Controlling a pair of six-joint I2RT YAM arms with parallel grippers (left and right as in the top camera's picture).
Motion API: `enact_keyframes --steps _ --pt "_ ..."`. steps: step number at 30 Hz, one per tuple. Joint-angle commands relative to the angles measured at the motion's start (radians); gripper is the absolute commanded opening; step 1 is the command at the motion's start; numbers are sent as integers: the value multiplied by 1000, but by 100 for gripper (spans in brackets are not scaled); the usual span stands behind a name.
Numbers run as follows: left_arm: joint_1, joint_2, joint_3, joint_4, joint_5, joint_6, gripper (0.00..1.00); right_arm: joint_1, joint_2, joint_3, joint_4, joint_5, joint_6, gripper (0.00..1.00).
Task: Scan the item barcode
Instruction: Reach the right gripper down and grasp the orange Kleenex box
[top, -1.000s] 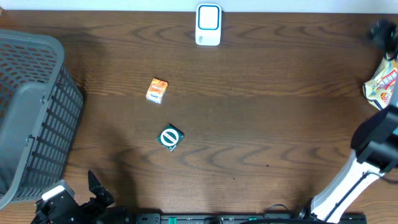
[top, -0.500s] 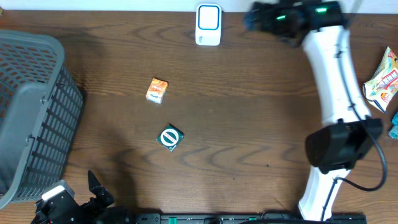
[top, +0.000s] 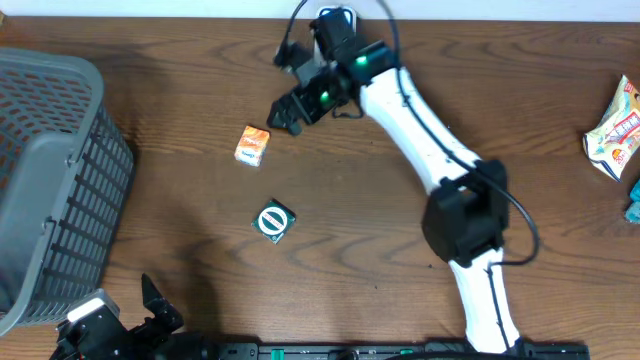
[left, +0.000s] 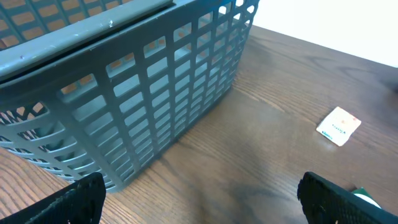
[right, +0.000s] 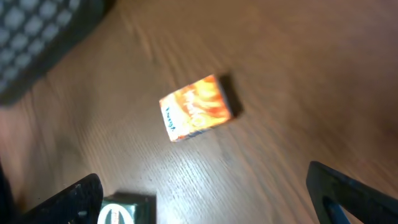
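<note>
Risks first: the small orange cardboard box (top: 252, 145) lies flat on the dark wood tabletop (top: 400, 260). An angled approach could shove it along the wood instead of pinching it. The green square packet with a white circle (top: 273, 221) sits near, so a wide pinch may catch it. I can't tell which face carries the barcode, so the wrong side might face the white scanner (top: 336, 13), which is mostly hidden behind the arm.

Right arm reaches from the near edge diagonally to far centre with the elbow bent. The right end effector (top: 285, 120) hangs just beside the box, jaws spread, empty. Its wrist view is blurred.

Left end effector (left: 205, 205) is at the near-left corner by the grey plastic basket (top: 50, 170), spread wide, holding nothing.
</note>
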Motion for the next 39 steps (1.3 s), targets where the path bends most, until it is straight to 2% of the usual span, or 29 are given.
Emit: enact_keyframes --steps 1,5,14,22,29,32,33,34,36,37,38,39 --pt "3 -1 1 0 -2 -6 98 4 48 -3 11 -163 -180 99" --pt "3 -1 1 0 -2 -6 98 27 104 -3 74 -194 -187 99" --pt "3 -1 1 0 -2 -6 98 77 191 -3 271 -191 -43 99" --pt "3 -1 1 0 -2 -6 98 86 261 -3 358 -88 26 99" --pt "3 -1 1 0 -2 -6 98 86 286 -3 337 -34 33 87" --pt "3 -1 1 0 -2 -6 98 86 288 -3 323 -27 32 73" --pt "3 -1 1 0 -2 -6 98 86 288 -3 324 -26 32 63" --pt "3 -1 1 0 -2 -6 98 86 288 -3 324 -25 32 48" --pt "3 -2 1 0 -2 -6 98 86 288 -3 321 -26 37 27" --pt "3 -1 1 0 -2 -6 98 86 288 -3 319 -25 48 9" --pt "3 -1 1 0 -2 -6 98 86 288 -3 317 -26 58 1" --pt "3 -1 1 0 -2 -6 98 86 288 -3 315 -26 67 1"
